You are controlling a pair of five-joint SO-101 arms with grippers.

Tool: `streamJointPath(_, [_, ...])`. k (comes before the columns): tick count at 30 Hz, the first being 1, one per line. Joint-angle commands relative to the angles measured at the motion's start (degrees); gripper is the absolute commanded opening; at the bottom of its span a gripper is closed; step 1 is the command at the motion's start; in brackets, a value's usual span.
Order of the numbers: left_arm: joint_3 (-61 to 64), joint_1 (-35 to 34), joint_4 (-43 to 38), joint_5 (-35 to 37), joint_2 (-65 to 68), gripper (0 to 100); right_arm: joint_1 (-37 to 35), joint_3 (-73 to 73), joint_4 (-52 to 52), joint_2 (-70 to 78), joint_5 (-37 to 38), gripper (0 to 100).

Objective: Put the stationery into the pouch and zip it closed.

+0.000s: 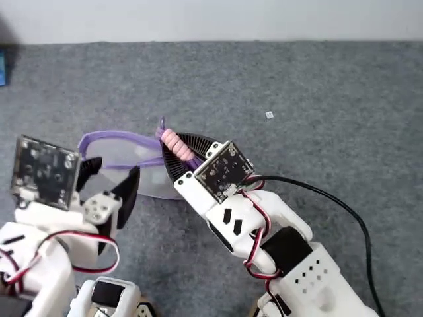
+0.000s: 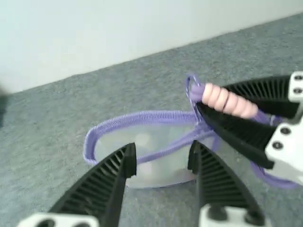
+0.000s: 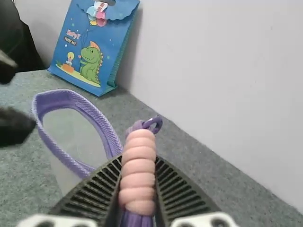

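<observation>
The clear pouch with purple zip edging hangs open above the grey carpet, held up by my right gripper; pale shapes show faintly through it. My left gripper is open, its fingers on either side of the pouch's near edge. My right gripper is at the pouch's other end, shut on a pink ribbed piece with a purple loop at its tip. I cannot tell whether that piece is fixed to the zip.
A blue gift bag with a dinosaur leans on the wall behind the pouch. A small white scrap lies on the carpet to the right. A black cable trails from the right arm.
</observation>
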Motion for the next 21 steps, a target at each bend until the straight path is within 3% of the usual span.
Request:
streamJointPath(1, [3.65,0.26,1.14,0.44,-3.52,19,1.45,-0.79,-1.01,0.48,-0.35,0.8])
streamJointPath(12, [4.53,0.18,0.79,0.53,-5.27,19,3.56,-1.76,-1.54,5.41,-0.62,0.8])
streamJointPath(21, [15.52,-1.67,-3.34,0.18,-5.54,18,3.74,-5.63,1.45,5.32,-0.18,0.8])
